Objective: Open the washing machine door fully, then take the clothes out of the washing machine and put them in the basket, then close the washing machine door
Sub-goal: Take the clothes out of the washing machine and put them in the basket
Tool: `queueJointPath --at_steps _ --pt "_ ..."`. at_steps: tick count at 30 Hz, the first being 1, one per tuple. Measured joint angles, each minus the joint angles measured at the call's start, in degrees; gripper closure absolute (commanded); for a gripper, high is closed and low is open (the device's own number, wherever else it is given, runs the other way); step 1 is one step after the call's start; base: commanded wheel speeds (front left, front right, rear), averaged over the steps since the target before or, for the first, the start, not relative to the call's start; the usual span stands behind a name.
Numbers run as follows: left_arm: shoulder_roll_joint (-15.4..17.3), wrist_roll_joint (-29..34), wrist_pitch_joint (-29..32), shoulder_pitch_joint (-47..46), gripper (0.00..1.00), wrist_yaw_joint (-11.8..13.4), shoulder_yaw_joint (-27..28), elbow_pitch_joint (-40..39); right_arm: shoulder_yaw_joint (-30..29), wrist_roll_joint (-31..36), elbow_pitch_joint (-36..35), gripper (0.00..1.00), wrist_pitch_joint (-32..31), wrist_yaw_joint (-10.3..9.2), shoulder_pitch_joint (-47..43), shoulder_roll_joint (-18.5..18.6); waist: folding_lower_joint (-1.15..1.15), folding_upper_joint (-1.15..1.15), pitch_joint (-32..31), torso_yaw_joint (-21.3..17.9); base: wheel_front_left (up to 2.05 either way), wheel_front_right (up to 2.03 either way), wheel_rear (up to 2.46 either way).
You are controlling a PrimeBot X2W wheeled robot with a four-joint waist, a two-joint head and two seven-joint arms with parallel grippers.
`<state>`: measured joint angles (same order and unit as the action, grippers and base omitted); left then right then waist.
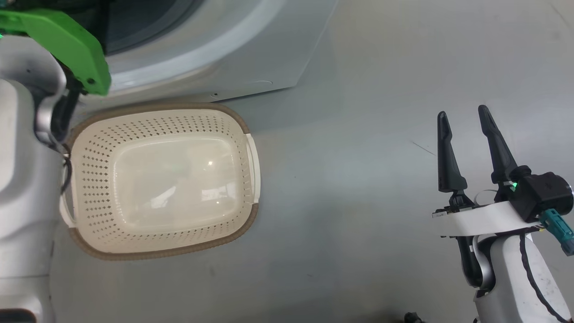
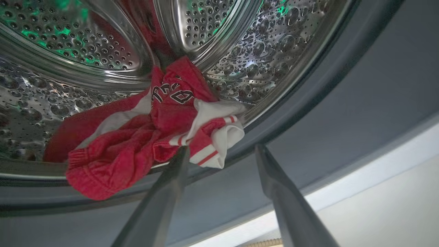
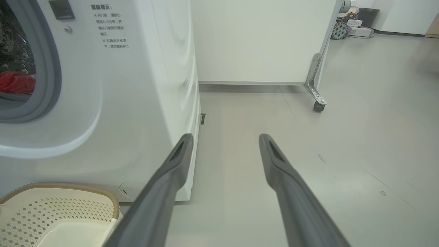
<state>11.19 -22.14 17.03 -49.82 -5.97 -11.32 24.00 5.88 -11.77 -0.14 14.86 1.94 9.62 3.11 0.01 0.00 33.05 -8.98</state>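
Note:
In the left wrist view, red clothes [image 2: 154, 137] with white stripes and dark numbers lie heaped on the steel drum's lower lip, spilling over the grey seal. My left gripper [image 2: 221, 151] is open just in front of the heap, its left fingertip at the striped cuff and nothing between its fingers. The white washing machine [image 3: 113, 103] stands at the left of the right wrist view, a red patch of clothes [image 3: 15, 82] showing in its opening. The cream basket [image 1: 163, 251] sits empty on the floor before the washing machine [image 1: 251, 54]. My right gripper [image 1: 464, 116] hangs open over bare floor. The door is out of view.
A white wheeled partition [image 3: 317, 79] stands behind the machine, its caster on the grey floor. Equipment and a dark bin [image 3: 367, 15] sit far back right. My left arm's pale forearm [image 1: 22, 179] and green link [image 1: 67, 45] rise beside the basket.

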Motion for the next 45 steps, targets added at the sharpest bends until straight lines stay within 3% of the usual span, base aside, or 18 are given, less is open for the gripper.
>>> queueJointPath --at_steps 9,28,29,30,31,32,45 --pt "4.0 0.0 4.7 -8.0 0.0 -0.4 1.0 3.4 1.8 -2.2 0.8 0.0 0.0 0.52 1.3 -0.5 0.0 0.0 2.9 -3.8 0.0 0.0 0.0" --pt "7.6 -0.9 10.6 -16.8 0.0 -0.3 3.8 11.7 4.7 -6.9 0.7 0.0 0.0 0.27 4.1 -0.7 0.0 0.0 8.9 -10.8 0.0 0.0 0.0" --pt "7.8 -0.8 10.6 -17.3 0.13 -0.3 3.9 12.0 4.8 -7.0 0.6 0.0 0.0 0.01 4.3 -0.7 0.0 0.0 9.2 -11.0 0.0 0.0 0.0" --pt "8.1 -0.8 10.6 -17.8 0.45 -0.3 3.9 12.3 4.9 -7.2 0.6 0.0 0.0 -0.08 4.5 -0.7 0.0 0.0 9.5 -11.2 0.0 0.0 0.0" --pt "8.2 -0.7 10.5 -18.3 0.67 -0.1 4.0 12.5 5.0 -7.4 0.6 0.0 0.0 -0.09 4.6 -0.7 0.0 0.0 9.7 -11.4 0.0 0.0 0.0" --pt "8.3 -0.6 10.3 -18.6 1.0 -0.1 4.0 12.8 5.0 -7.5 0.6 0.0 0.0 -0.18 4.8 -0.7 0.0 0.0 9.9 -11.6 0.0 0.0 0.0" --pt "8.6 0.6 6.6 -20.4 1.0 1.1 4.1 15.4 5.1 -8.0 0.6 0.0 0.0 -1.09 5.3 -0.7 -0.01 0.0 11.0 -11.9 0.0 0.0 0.0"
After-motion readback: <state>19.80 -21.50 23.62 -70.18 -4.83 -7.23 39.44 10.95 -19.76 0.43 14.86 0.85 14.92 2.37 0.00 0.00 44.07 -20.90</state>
